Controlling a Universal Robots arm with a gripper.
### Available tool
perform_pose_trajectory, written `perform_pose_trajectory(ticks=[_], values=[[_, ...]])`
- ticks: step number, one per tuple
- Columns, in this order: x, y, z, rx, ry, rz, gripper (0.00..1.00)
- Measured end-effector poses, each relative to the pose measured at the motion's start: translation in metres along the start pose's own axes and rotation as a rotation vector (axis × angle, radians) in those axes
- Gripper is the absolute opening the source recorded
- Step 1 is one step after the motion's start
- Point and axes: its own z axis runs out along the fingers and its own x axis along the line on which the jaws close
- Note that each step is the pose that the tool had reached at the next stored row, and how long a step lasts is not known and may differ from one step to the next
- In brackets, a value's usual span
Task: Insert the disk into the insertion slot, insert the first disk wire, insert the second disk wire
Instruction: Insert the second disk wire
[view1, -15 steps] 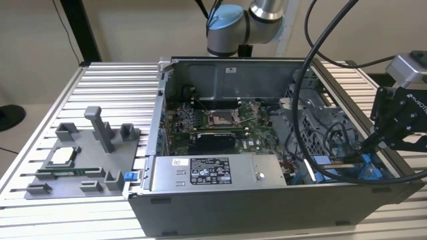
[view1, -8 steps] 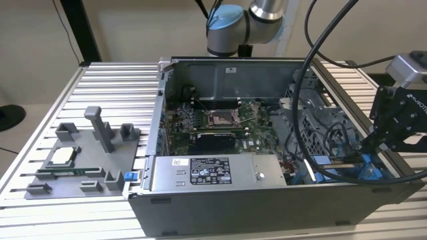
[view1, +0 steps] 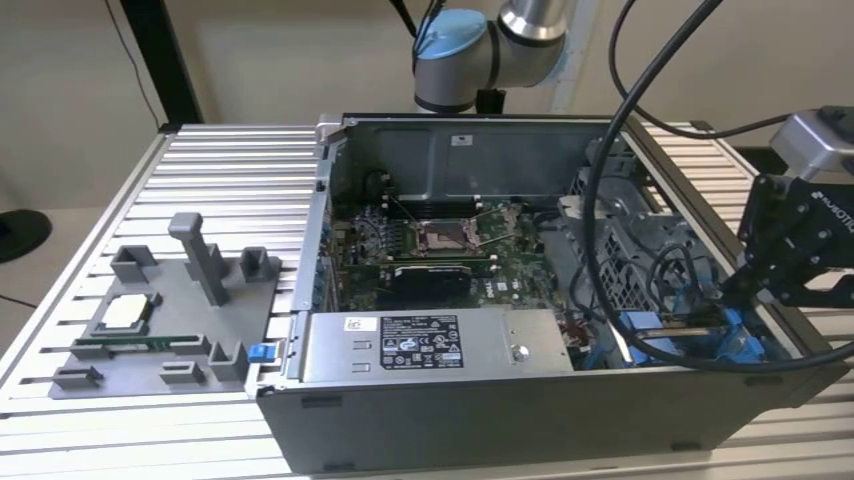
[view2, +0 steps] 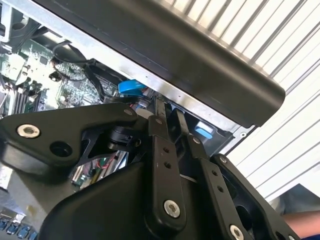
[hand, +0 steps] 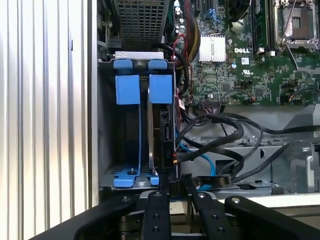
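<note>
The claw (hand: 173, 186) hangs right at the disk's (hand: 162, 135) end; its fingers are apart. The disk stands on edge inside the insertion slot (hand: 106, 130). Wires (hand: 215, 145) lie beside it, so I think the first wire step is in hand. It needs careful aim.

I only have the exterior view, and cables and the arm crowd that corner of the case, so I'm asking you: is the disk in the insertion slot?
Observer: Yes. In the first wrist view the disk stands on edge inside the insertion slot, its blue tab at the end away from the arm.
Operator: Where is the gripper?
Observer: The gripper sits at the disk's near end, at the slot's mouth.
Operator: Any wires nearby?
Observer: Yes, black cables and a light blue cable loop beside the slot, on the motherboard side.
</note>
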Motion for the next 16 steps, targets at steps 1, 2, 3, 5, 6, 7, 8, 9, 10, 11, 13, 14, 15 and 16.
perform_pose_trajectory(ticks=[1, 2, 3, 5, 6, 7, 8, 9, 10, 11, 13, 14, 15, 16], values=[[0.0, 0.0, 0.0001, -0.0001, -0.0047, 0.001, 1.0], [0.0, 0.0, 0.0, -0.0002, -0.0101, 0.003, 1.0], [0.0, 0.0, 0.0001, -0.0003, -0.0159, 0.004, 1.0], [0.0, 0.0, 0.0, -0.0003, -0.0238, 0.007, 0.0], [0.0001, 0.0, 0.0001, -0.0002, -0.0265, 0.009, 0.0], [0.0003, 0.0, 0.0, -0.0001, -0.0286, 0.011, 0.0], [0.0006, 0.0, 0.0, 0.0, -0.0304, 0.013, 0.0], [0.0009, 0.0, -0.0001, -0.0001, -0.0318, 0.014, 0.0], [0.0012, 0.0, -0.0002, -0.0004, -0.0337, 0.015, 0.0], [0.0013, 0.0001, -0.0009, -0.0012, -0.0368, 0.017, 0.0], [0.001, 0.0005, -0.0039, -0.0034, -0.0422, 0.019, 0.0], [0.0008, 0.0007, -0.0058, -0.0045, -0.0434, 0.02, 0.0], [0.0006, 0.001, -0.0079, -0.0056, -0.0445, 0.02, 0.0], [0.0004, 0.0012, -0.0099, -0.0065, -0.0451, 0.02, 0.0]])
